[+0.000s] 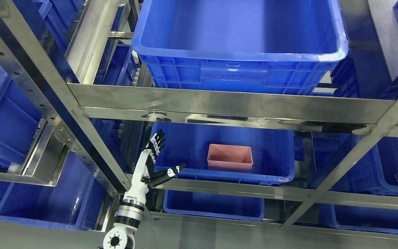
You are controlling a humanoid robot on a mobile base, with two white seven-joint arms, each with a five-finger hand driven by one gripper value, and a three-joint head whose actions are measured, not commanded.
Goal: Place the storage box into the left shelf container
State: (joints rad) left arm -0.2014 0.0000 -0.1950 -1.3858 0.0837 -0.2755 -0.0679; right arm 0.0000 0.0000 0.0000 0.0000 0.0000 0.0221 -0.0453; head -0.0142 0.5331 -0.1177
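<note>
1. I see my left hand (155,162) raised at the near-left corner of the blue shelf container (282,157), fingers spread, thumb out, gripping nothing.
2. The pink storage box (230,158) sits upright inside that container, apart from the hand.

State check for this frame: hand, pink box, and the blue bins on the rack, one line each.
left hand: open, fingers spread, holding nothing, at the middle bin's left rim
pink storage box: upright, open-topped, empty, inside the middle bin
middle blue bin: holds only the pink box
top blue bin: empty
</note>
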